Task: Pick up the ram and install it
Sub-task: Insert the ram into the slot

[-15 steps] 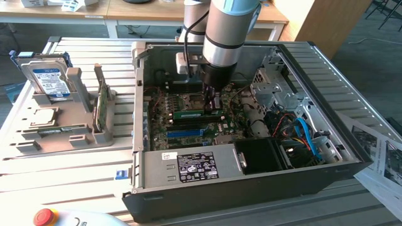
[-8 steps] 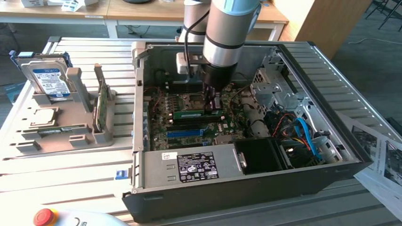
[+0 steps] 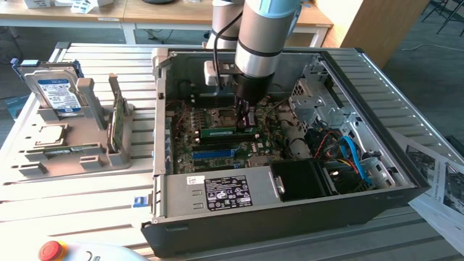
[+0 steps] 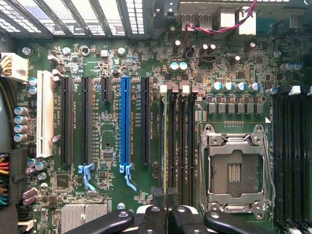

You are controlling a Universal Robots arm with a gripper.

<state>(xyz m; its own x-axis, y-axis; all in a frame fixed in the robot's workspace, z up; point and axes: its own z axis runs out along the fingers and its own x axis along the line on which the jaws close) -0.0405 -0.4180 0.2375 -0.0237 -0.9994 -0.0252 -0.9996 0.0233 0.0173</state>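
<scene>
1. The exterior view takes in the open black computer case (image 3: 290, 228) on the slatted metal table (image 3: 87, 190), with the arm reaching inside. The wrist view shows the green motherboard (image 4: 109, 180) and its slots close up.
2. The long thin green ram stick (image 3: 226, 131) stands on edge among the black memory slots (image 4: 183, 146), with the hand (image 3: 245, 120) pinched together on it.

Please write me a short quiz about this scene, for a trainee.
1. True or false: the computer case is closed by a side cover.
2. Where does the hard drive stand? A: in the grey holder beside the case; B: inside the case; C: on the floor.
3. What do the closed fingers hold?
Key: 1 false; 2 A; 3 the ram.
</scene>
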